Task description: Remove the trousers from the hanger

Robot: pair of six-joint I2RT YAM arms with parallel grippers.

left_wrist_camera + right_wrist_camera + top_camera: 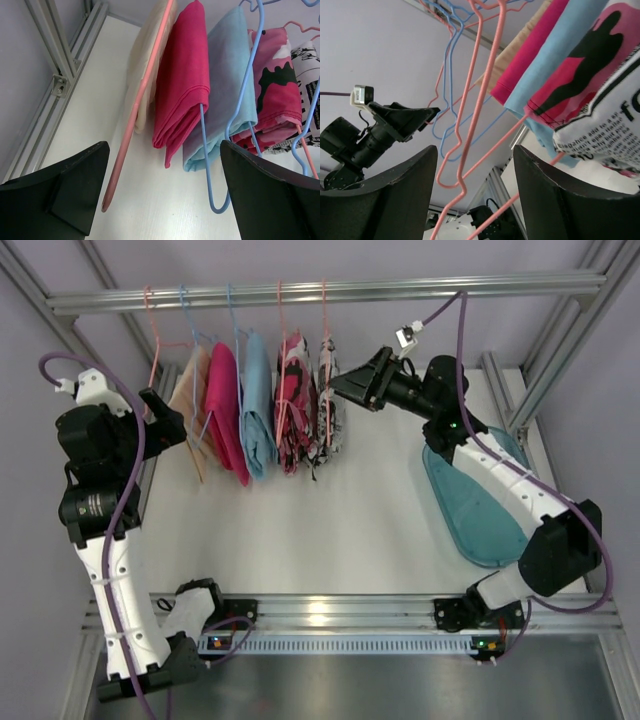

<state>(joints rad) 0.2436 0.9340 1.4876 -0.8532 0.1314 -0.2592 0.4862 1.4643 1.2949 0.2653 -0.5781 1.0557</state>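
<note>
Approach step, nothing grasped yet. The right gripper (342, 388) sits just right of the comic-print trousers (328, 410), jaws wide and empty. That pair hangs rightmost on the rail (330, 290), with the pink-red patched trousers (293, 405) just left of it. Next move: fingers round the pink hanger (479, 95) wire, not the cloth fold, then slide it off. Possibly touching cloth already, hard to tell from above. Right arm reaches left; left gripper (165, 200) is also wide, facing the tan garment (137, 60).
</note>
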